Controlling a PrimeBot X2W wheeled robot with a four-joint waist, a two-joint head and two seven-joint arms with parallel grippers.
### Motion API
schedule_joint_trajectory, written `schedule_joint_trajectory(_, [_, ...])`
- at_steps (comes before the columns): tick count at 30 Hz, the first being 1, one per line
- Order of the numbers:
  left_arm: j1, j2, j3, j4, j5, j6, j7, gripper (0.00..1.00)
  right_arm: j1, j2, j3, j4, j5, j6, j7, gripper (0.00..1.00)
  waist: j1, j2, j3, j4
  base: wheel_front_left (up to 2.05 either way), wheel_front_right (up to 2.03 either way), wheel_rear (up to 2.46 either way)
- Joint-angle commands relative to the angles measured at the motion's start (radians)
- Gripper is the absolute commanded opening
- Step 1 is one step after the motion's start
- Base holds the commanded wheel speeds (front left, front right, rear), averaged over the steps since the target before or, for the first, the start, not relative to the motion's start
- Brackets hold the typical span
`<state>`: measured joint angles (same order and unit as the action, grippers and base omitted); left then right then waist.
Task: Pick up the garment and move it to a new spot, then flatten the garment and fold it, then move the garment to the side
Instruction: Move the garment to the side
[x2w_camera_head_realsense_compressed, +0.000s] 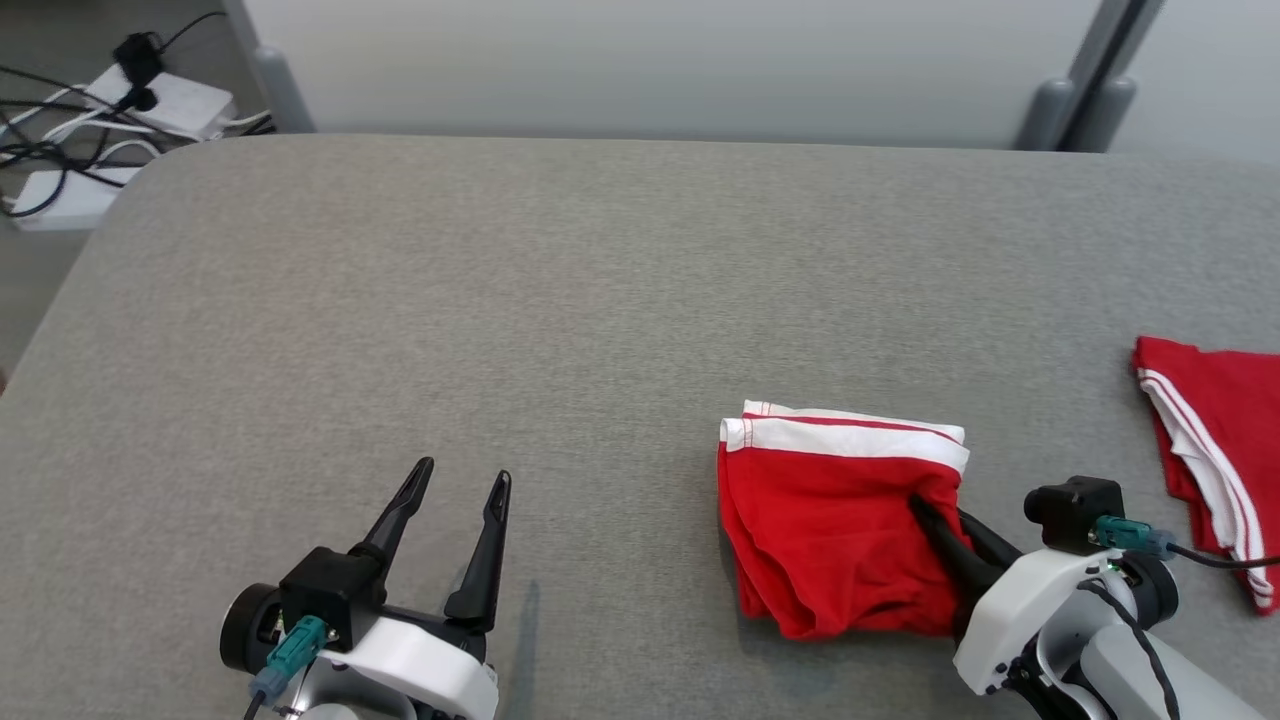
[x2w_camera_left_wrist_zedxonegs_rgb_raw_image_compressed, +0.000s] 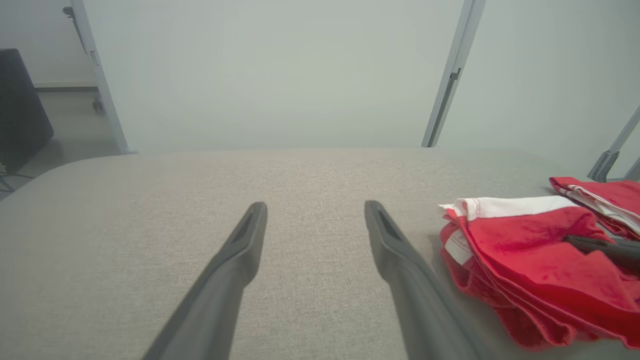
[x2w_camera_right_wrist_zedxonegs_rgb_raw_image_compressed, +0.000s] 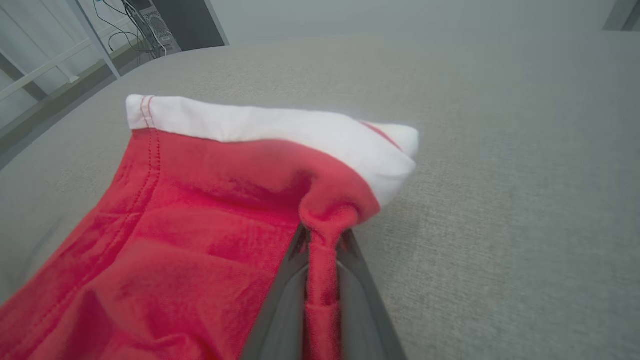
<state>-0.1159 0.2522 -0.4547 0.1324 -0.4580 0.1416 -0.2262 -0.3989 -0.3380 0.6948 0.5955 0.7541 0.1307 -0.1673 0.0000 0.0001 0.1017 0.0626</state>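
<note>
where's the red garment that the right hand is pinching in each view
Head view: red garment lower right of centre.
Left wrist view: right edge, lower half.
Right wrist view: left and centre, in the foreground.
Shared landmark: its white waistband, along the garment's top edge in each view.

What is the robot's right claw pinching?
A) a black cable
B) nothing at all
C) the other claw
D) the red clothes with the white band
D: the right gripper is shut on a bunched fold of the red garment, with cloth squeezed between its two dark fingers.
</note>
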Motion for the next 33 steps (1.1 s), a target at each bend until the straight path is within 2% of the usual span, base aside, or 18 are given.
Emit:
schedule_joint_trajectory(1, [-0.038,0.024,0.031,-0.032,0.014,-0.004,0.0,1.0,0.007,-0.02,0.011,-0.013,-0.022,0.0,-0.024,0.0,0.0,-0.0001,-0.006,-0.075,0.0,0.0,0.0])
schedule_joint_trajectory(9, [-0.047,0.057,0.027,-0.081,0.025,0.001,0.039,1.0,-0.021,-0.044,-0.036,-0.016,-0.124,0.0,-0.073,0.0,0.0,-0.0001,0.018,-0.277,0.0,0.0,0.0])
schedule_joint_trajectory(14, [-0.066,0.07,0.018,-0.114,0.037,0.004,0.062,1.0,-0.098,-0.077,-0.069,0.009,-0.176,0.0,-0.079,0.0,0.0,-0.0001,0.05,-0.348,0.0,0.0,0.0])
schedule_joint_trajectory(22, [-0.095,0.087,0.005,-0.144,0.053,0.003,0.091,1.0,-0.262,-0.12,-0.059,0.089,-0.207,0.0,-0.083,0.0,0.0,-0.0001,0.114,-0.352,0.0,0.0,0.0])
schedule_joint_trajectory(28, [-0.122,0.105,0.006,-0.167,0.063,0.0,0.104,1.0,-0.419,-0.168,-0.006,0.163,-0.223,0.0,-0.088,0.0,0.0,-0.0001,0.19,-0.318,0.0,0.0,0.0])
schedule_joint_trajectory(33, [-0.156,0.113,0.0,-0.183,0.073,-0.007,0.112,1.0,-0.518,-0.238,0.027,0.248,-0.196,0.0,-0.086,0.0,0.0,-0.0001,0.262,-0.282,0.0,0.0,0.0])
